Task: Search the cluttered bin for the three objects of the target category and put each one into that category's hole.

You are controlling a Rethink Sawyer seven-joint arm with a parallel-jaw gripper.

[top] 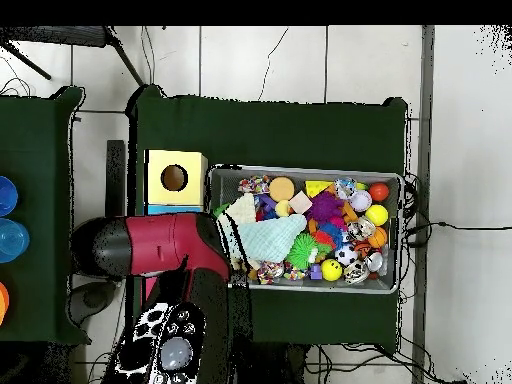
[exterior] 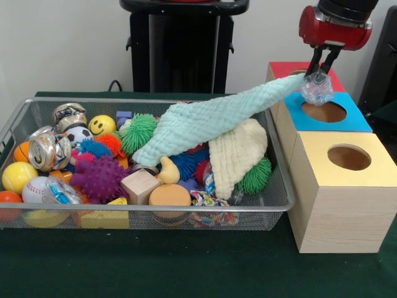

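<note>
One cloth (exterior: 217, 121) (mint) overhanging bin (exterior: 149, 211) rim.

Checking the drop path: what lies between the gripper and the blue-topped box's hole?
In the front view, only a crumpled clear plastic piece, hanging at the gripper with the mint cloth, above the hole.

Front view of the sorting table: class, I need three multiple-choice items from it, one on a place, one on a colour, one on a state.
1. Where is the gripper?
A. over the blue-topped box
B. inside the bin
C. over the yellow-topped box

2. What colour is the cloth hanging from the gripper?
A. red
B. pale mint green
C. purple

3. How does that cloth lie?
A. folded flat in the bin
B. stuffed through a hole
C. stretched from the gripper down into the bin

Key: 1 A, it hangs above the blue-topped box; 2 B, mint waffle weave; 3 C, its lower end rests on the toys.
</note>
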